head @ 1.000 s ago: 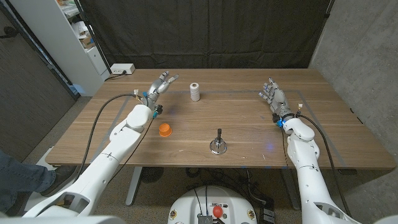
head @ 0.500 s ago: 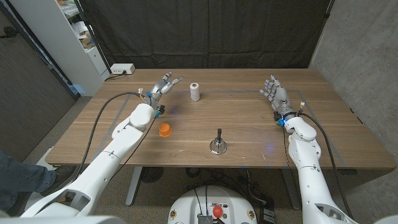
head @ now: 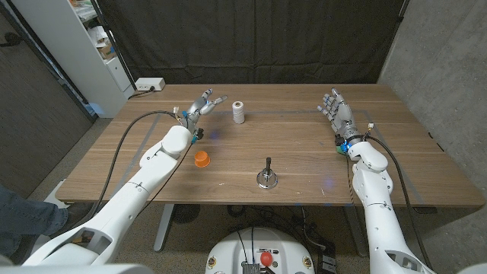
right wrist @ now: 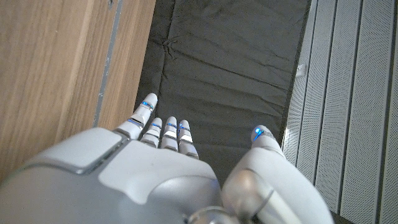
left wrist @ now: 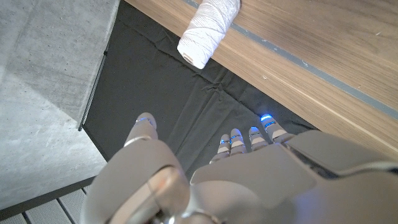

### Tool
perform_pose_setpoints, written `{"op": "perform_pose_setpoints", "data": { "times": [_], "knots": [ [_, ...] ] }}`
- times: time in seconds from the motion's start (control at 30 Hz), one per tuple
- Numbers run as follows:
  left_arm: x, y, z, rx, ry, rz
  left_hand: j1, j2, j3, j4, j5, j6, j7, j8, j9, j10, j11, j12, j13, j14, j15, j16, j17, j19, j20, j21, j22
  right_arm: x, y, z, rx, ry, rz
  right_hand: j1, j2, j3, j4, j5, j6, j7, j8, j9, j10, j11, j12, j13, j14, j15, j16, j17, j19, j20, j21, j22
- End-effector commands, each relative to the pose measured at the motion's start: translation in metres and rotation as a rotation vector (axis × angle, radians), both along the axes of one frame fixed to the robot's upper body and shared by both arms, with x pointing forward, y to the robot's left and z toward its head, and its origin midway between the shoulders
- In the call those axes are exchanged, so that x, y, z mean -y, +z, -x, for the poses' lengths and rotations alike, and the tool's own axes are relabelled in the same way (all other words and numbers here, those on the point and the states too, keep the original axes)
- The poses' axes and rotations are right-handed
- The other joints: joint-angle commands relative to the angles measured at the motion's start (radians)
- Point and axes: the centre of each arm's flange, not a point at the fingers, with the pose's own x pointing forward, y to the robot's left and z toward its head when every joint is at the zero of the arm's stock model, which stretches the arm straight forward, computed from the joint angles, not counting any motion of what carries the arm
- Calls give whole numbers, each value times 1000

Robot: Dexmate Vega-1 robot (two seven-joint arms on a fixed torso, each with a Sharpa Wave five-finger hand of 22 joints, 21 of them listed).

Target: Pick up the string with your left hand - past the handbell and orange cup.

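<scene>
2 arms reached over the wooden table [head: 304,164], 1 from each near corner. The left hand [head: 199,106] was raised just to the left of the string [head: 238,112], fingers spread and empty, apart from the spool. The right hand [head: 337,116] stood well to the right of the string, fingers apart, holding nothing. The string, a white spool, stood upright near the table's far edge. In the left wrist view the string [left wrist: 209,29] lay beyond the left hand's fingertips [left wrist: 144,122], not touching. The handbell [head: 266,175] stood nearer than the string and slightly right of it. The orange cup [head: 201,158] sat nearer than the string and left of it.
</scene>
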Motion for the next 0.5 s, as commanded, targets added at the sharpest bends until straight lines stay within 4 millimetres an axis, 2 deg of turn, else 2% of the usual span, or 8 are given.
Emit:
{"op": "perform_pose_setpoints", "data": {
  "times": [0.03, 0.5],
  "knots": [
    [8, 1, -9, -9, 23, -49, 17, 1, 4, -10, 9, -4, -2, 2, 5, 4, -1, 5, 4, 1, 8, -1, 2, -119, 6, -3, 3, -3, 8, 3, 21, 13, -9, 9, -2, 0, -5, 8, 9, -5, 0, 6, 5, 0, -8, 5, 3, 3, -4, 2, 14, 0, -3, 4],
    [17, 7, -17, -20, 70, -134, 32, -2, 4, -20, 12, 7, -2, 5, 5, 15, -5, 9, 6, 11, 7, 2, 3, -112, 7, -8, 3, -5, 8, 5, 29, 19, -19, 9, -2, -2, -6, 10, 10, -6, -1, 6, 7, 1, -12, 5, 6, 3, -4, 1, 18, 0, -11, 4]
  ]
}}
